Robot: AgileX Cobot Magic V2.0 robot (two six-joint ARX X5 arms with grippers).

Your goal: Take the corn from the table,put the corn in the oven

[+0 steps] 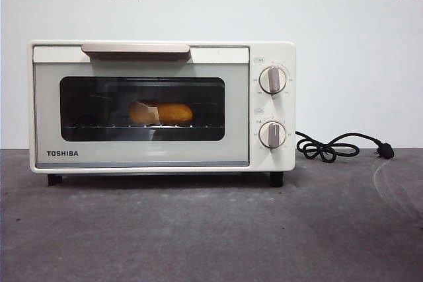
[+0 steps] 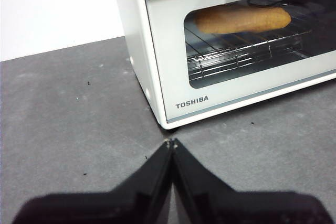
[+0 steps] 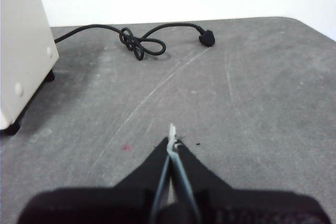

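Bare table [image 1: 211, 236] is lying nearest us; at twelve o'clock the shut oven [image 1: 142, 156] is keeping the corn [image 1: 162, 112] on its rack. We are parking the left gripper [image 2: 171, 143] and right gripper [image 3: 171, 139] pressed together, empty.

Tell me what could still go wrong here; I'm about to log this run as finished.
Little seems left to fail: the corn lies on the rack behind the oven's closed door. The left gripper, fingers shut, sits above the table, well back from the oven. The cord lies loose on the table, a possible snag.
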